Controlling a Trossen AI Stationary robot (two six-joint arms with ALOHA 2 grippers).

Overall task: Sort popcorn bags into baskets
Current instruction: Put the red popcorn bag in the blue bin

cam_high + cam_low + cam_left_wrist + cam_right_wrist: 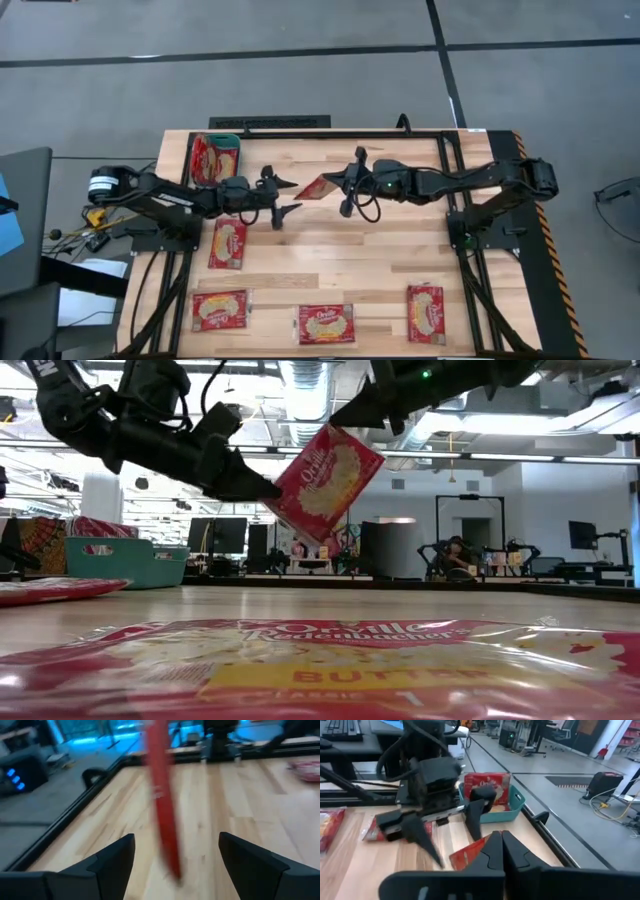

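A red popcorn bag (314, 187) (326, 478) is in the air over the table's middle, held by my right gripper (343, 186) (498, 842), which is shut on it. My left gripper (287, 196) (175, 852) is open just left of it. In the left wrist view the bag (162, 805) shows edge-on beyond the gap between the fingers, and no touch shows. The teal basket (214, 136) (516, 800) sits at the far left with red bags inside. Other bags lie flat on the table (228, 243) (220, 308) (325, 323) (425, 312). My right gripper pinches the popcorn bag between its two fingers at the bag's upper right corner (472, 854) (338, 428). The fingers come about level from the table's right. The bag is lifted clear and hangs tilted, corner down, its free end toward my left gripper.
Black rails (330, 133) run along the table's far edge and both sides. Bare wood (340, 250) lies between the arms and the near row of bags. One bag (320, 660) lies right in front of the low camera.
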